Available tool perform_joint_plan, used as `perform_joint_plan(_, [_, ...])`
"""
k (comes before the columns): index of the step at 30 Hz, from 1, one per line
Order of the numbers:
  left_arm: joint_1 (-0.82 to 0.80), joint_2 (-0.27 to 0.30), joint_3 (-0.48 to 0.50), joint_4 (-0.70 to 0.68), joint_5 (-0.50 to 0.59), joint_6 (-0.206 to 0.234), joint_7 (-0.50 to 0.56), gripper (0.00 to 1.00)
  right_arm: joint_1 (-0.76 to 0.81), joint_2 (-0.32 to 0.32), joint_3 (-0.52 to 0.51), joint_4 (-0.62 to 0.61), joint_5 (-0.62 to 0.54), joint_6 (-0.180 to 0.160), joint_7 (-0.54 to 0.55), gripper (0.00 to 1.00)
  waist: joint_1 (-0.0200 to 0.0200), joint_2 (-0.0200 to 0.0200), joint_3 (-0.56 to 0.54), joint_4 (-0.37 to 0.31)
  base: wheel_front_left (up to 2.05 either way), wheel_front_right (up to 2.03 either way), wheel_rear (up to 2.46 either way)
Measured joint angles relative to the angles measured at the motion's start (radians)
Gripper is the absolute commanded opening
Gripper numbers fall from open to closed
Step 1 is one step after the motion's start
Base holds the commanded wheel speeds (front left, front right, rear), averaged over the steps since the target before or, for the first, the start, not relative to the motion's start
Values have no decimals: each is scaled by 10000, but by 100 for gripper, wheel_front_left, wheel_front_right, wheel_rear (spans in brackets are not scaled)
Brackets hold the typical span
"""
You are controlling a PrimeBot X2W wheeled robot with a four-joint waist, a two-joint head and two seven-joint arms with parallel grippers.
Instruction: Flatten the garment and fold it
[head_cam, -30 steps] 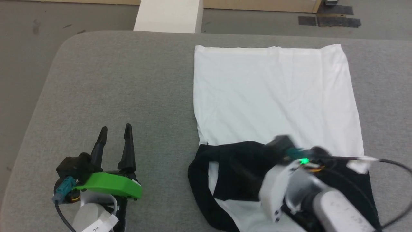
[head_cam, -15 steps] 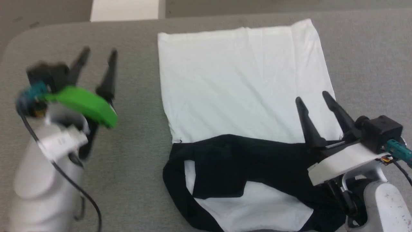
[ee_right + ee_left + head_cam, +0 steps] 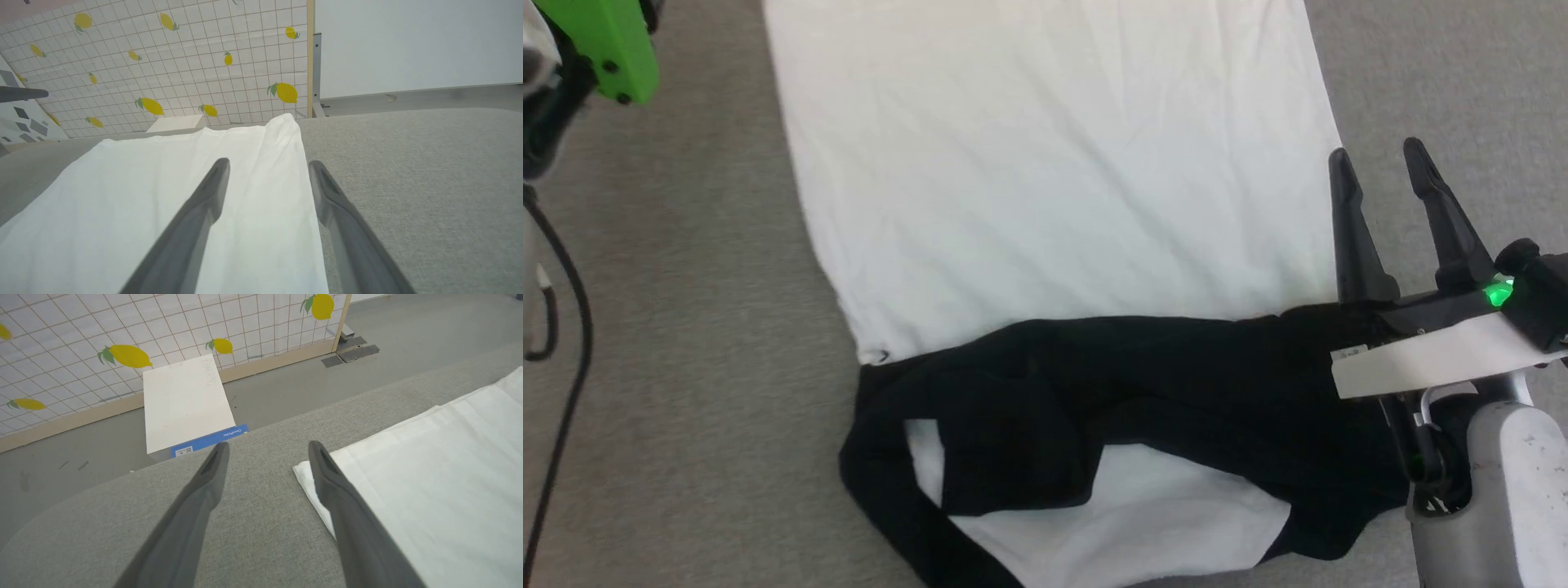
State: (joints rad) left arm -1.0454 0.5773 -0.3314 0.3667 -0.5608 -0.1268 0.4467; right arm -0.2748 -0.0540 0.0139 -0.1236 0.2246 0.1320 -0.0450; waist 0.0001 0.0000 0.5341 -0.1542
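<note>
Grey padded table (image 3: pixel 686 327) under everything, lemon-print wall (image 3: pixel 81 335) and a white box (image 3: pixel 184 404) past its far edge in your left wrist view. Head camera has dipped and closed in since 1 second ago, so don't log that shift as the shirt moving. The garment (image 3: pixel 1054 163) lies as it did: white body flat and spread up the table, black sleeves (image 3: pixel 1143 384) folded across the near end.

Your left gripper (image 3: pixel 268 445) has gone forward. Its green housing (image 3: pixel 605 49) was low left before and now sits in the top left corner. Its 2 fingers are spread wide and hold nothing, hanging over bare table just beside the shirt's far left corner.

Your right gripper (image 3: pixel 1376 151) was a blur over the black sleeves. Now it's sharp at the shirt's right edge, jaws wide, nothing held. In its wrist view, 1 finger (image 3: pixel 192 220) is over white cloth, the other over grey table.
</note>
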Motion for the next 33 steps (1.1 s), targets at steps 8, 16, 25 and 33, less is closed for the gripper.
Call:
perform_joint_plan(8, [-584,165,-48,516,-203,738,1960,100,-139,6,236,337,412,0,-418,100,0,0,919,-872,0,0,0])
perform_joint_plan(16, [-688,309,-15,454,-169,1981,3329,100,-220,4,387,474,497,0,-522,100,0,0,1426,-1426,0,0,0])
perform_joint_plan(25, [-684,324,-65,-209,-468,2194,4374,0,-962,4,416,234,180,0,-280,100,-1,0,1536,-1345,0,0,0])
perform_joint_plan(33, [-689,313,-144,-506,-374,2100,3797,0,-3806,-23,573,897,-309,0,1202,100,-1,0,1726,-1214,0,0,0])
